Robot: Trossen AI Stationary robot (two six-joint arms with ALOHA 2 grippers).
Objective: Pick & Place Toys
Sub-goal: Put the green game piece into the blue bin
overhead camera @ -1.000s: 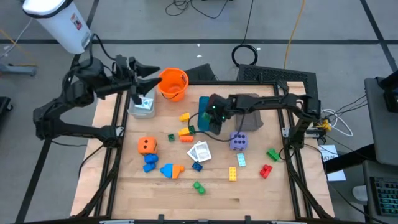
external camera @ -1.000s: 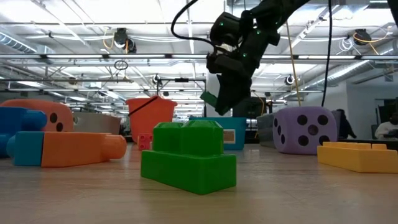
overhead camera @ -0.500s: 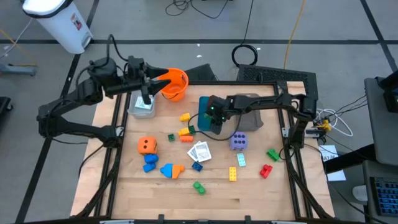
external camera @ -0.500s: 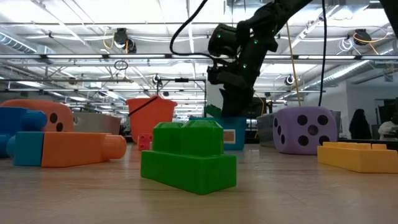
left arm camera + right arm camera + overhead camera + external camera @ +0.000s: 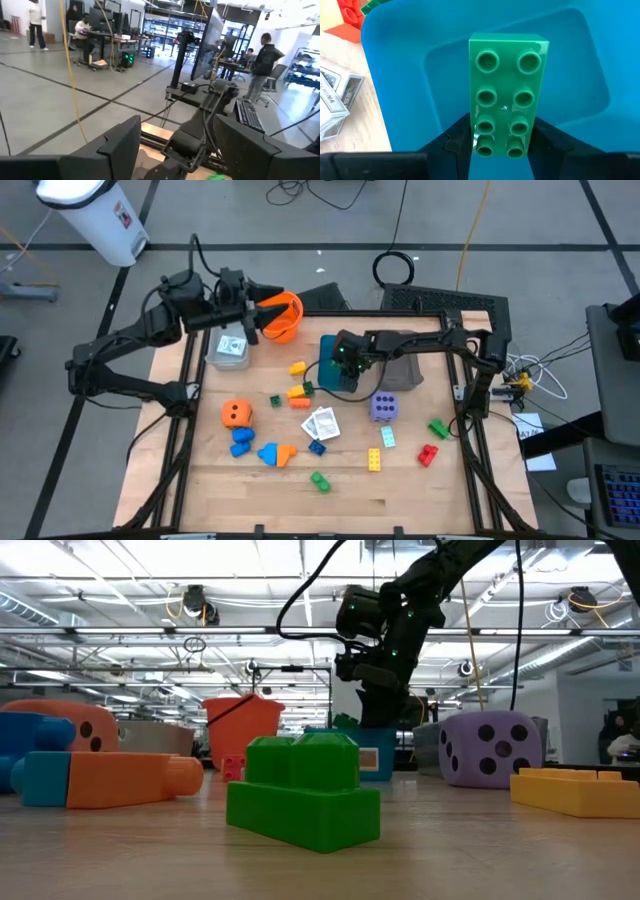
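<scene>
My right gripper [image 5: 502,142] has come down a little since a second ago, still right over the teal tray [image 5: 331,366], and it is clamped on a green brick [image 5: 506,95] that hangs inside the tray's hollow. The brick is hard glossy plastic, a long block with two rows of four round studs; the tray is smooth, with rounded inner corners. My left gripper [image 5: 262,312] has swung from beside the teal tray's far-left neighbour, the clear box [image 5: 229,349], to over the orange bucket [image 5: 280,316], fingers parted and empty. Near the teal tray lie white printed cards [image 5: 321,423], flat and square-cornered, and the purple die [image 5: 383,407], a rounded cube with dark spots. The table [image 5: 400,490] is pale wood.
</scene>
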